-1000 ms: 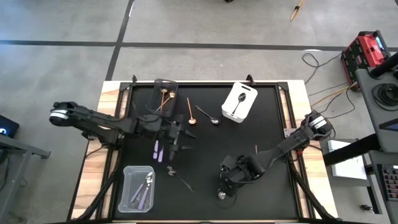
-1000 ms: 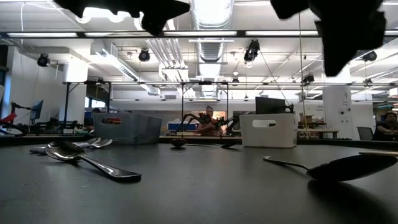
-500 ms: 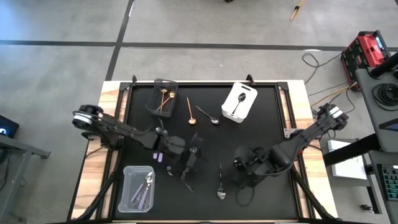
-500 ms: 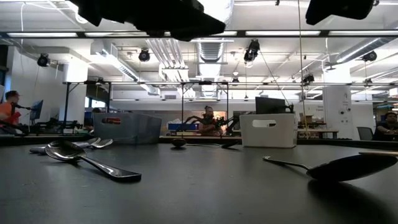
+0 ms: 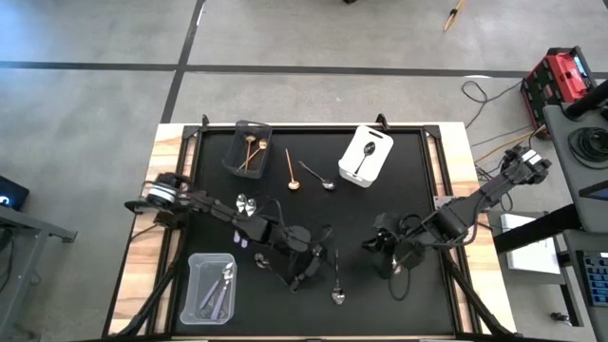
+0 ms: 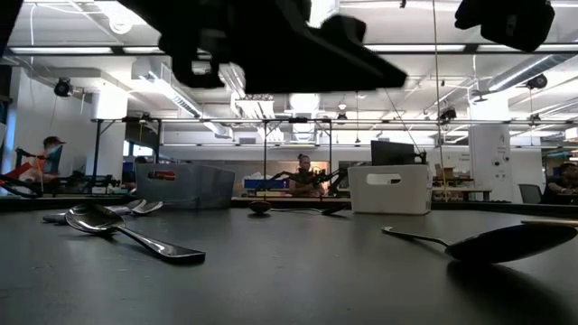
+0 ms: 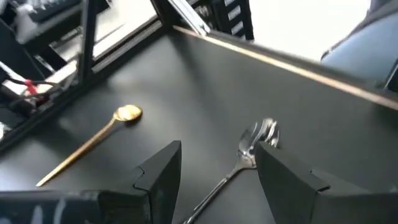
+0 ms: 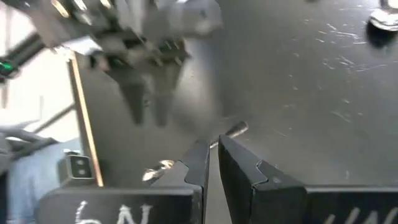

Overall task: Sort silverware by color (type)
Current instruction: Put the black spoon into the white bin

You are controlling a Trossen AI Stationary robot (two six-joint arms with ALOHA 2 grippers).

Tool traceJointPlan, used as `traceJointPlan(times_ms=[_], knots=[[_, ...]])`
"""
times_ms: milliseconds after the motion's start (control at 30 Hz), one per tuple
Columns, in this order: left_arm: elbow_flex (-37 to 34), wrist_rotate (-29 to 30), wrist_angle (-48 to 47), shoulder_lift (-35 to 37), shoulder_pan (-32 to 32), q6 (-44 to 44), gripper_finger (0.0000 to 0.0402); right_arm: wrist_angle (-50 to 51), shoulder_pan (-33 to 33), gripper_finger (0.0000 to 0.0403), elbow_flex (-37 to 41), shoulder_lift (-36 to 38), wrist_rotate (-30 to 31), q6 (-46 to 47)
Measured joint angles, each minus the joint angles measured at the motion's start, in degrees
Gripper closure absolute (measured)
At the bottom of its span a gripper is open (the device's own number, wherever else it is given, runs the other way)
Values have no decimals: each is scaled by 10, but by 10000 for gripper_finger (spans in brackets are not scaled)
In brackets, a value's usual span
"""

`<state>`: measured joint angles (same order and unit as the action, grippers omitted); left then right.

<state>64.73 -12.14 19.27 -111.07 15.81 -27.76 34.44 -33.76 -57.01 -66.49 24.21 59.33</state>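
A silver spoon (image 5: 335, 279) lies flat on the black table mat, its bowl toward the near edge. My left gripper (image 5: 312, 269) hangs open just left of it, slanting down. In the left wrist view the spoon (image 7: 251, 148) shows between the open fingers (image 7: 219, 146), untouched, with a gold spoon (image 7: 93, 144) beside it. My right gripper (image 5: 373, 245) is shut and empty, raised over the mat to the spoon's right (image 8: 212, 140). A gold spoon (image 5: 290, 171) and a silver spoon (image 5: 316, 177) lie at mid-far.
A dark bin (image 5: 249, 147) with gold spoons stands far left, and a white bin (image 5: 366, 155) with a dark spoon far right. A clear bin (image 5: 211, 285) with lilac-handled spoons is near left. More spoons (image 5: 242, 202) lie under the left arm.
My left gripper has swung from the table's middle toward the near right, sunk lower and rolled, ending beside the silver spoon. My right gripper has drawn back from that spoon toward the right edge and risen. The spoon lies still.
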Motion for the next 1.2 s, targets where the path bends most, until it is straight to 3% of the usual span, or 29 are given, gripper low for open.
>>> traceJointPlan(times_ms=[233,533,900,1200], knots=[[53,-18,-8,-75,-1,-31,214,-49,0,376,42,48,1,-4],[127,-113,-76,-150,-27,-45,214,-54,0,376,42,52,14,-9],[145,-122,-91,-184,-39,-71,216,-69,0,376,42,52,15,-16],[144,-122,-87,-186,-59,-53,258,-69,0,376,42,52,27,-16]])
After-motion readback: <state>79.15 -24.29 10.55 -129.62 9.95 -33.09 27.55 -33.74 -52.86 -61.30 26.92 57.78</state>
